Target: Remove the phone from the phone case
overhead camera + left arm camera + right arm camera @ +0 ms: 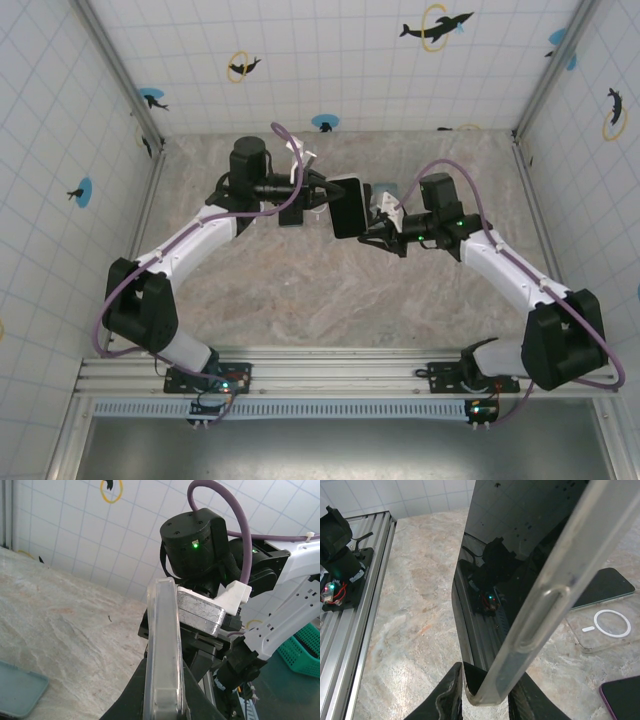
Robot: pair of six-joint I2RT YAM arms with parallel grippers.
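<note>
You have the phone (347, 205) in its case (162, 645) in mid-air between the arms — left claw (318, 195) clamped shut on the case's edge, right claw (372, 222) closing on the phone's end, long axis pointing away from the right claw.

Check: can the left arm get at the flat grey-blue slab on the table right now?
Probably not yet: the left fingers are shut on the clear-cased black phone, which the right fingers are closing on. The grey-blue slab itself lies uncovered.

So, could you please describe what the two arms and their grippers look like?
The left arm and right arm match: white shells, black joints, a purple cable looping along each, green lights at the wrists. The gripper fingers are black, tapered.
</note>
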